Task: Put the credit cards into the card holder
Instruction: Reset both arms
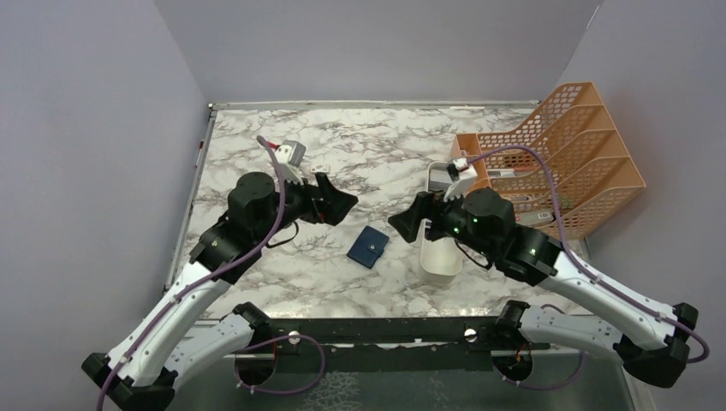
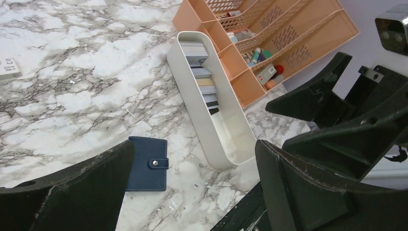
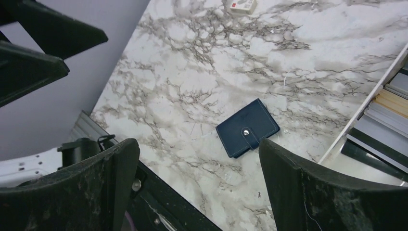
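Credit cards [image 2: 201, 72], grey to dark, sit filed in a row inside the long white tray [image 2: 190, 106]. Left of the tray and apart from it, the navy card holder [image 1: 368, 247] lies flat on the marble table [image 1: 385, 145], folded and snapped shut. The left gripper [image 1: 338, 199] hovers further left of the tray, beyond the holder, jaws spread wide and empty. The right gripper [image 1: 404, 224] hangs above the tray's left side, equally wide and holding nothing. An orange mesh rack [image 1: 556, 163] stands just beside the tray's right side.
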